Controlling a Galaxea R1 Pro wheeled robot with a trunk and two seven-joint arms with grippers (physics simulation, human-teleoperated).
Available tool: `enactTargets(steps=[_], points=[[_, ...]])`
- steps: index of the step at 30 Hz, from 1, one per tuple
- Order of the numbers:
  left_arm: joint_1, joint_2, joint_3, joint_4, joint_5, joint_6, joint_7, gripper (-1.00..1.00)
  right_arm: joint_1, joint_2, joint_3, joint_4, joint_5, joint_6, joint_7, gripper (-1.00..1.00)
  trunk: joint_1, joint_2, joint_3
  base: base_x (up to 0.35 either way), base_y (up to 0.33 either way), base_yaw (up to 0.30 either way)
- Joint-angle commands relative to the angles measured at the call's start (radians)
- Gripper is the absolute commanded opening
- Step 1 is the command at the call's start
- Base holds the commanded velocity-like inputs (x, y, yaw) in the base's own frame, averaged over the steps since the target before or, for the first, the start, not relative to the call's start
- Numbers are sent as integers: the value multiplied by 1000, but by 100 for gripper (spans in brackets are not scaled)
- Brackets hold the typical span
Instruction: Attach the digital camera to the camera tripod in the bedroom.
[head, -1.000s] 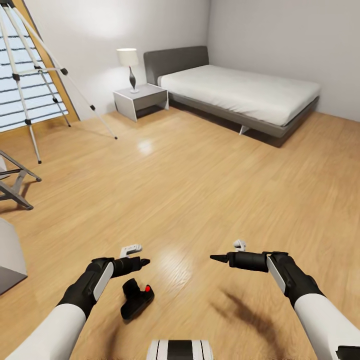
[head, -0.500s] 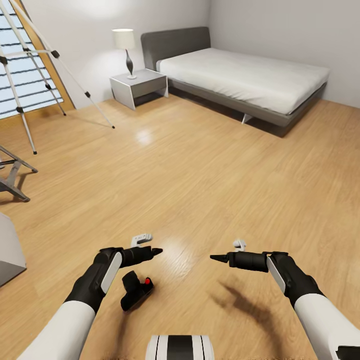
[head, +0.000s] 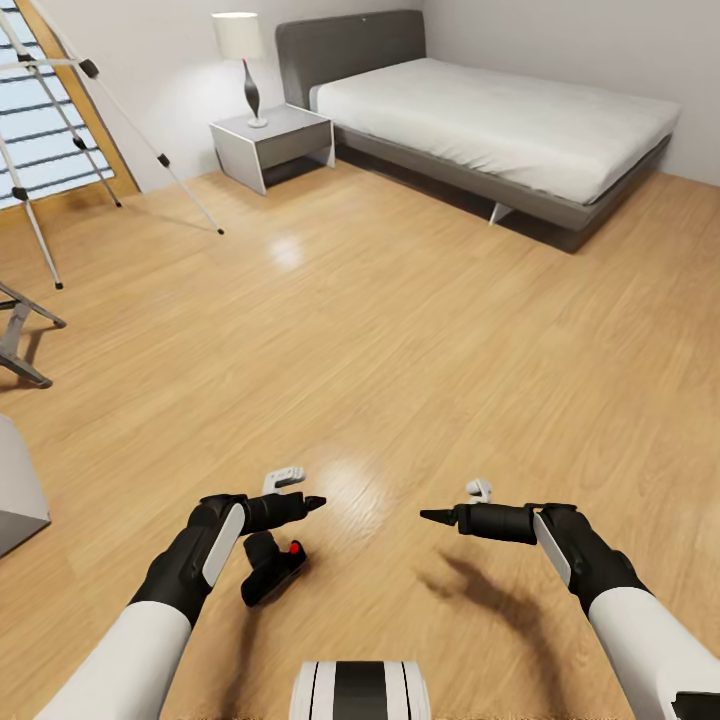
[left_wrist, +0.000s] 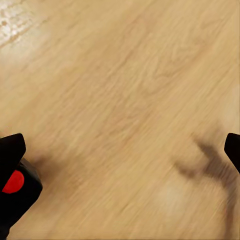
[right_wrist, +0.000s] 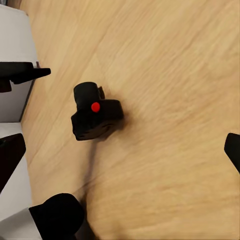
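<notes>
Your two grippers hang low over the wood floor, and the camera lies under the left one.

Your left gripper (head: 300, 490) has its fingers spread wide, holding nothing. The digital camera (head: 270, 568) lies on the wood floor (head: 400, 330) just beside it, red button up, with no writing you can read. Your right gripper (head: 455, 503) is spread wide too, holding nothing. Both arms reach forward, bent in toward each other. The camera tripod (head: 60, 130) stands well apart, far off on the left by the window (head: 40, 110). The bed (head: 500, 125), nightstand (head: 270, 145) and lamp (head: 240, 55) sit at the far wall.
</notes>
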Motion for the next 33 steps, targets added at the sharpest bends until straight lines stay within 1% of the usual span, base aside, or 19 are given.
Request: enactTargets(steps=[1, 25, 33], points=[[0, 0, 0, -1, 2, 5, -1, 100, 0, 0, -1, 0, -5, 7, 1, 100, 0, -1, -5, 0, 0, 0], [-1, -5, -6, -7, 3, 7, -1, 100, 0, 0, 0, 0, -5, 5, -2, 100, 11, -6, -97, 0, 0, 0], [-1, -5, -18, -7, 1, 8, -1, 100, 0, 0, -1, 0, -5, 4, -2, 100, 11, -6, -97, 0, 0, 0]])
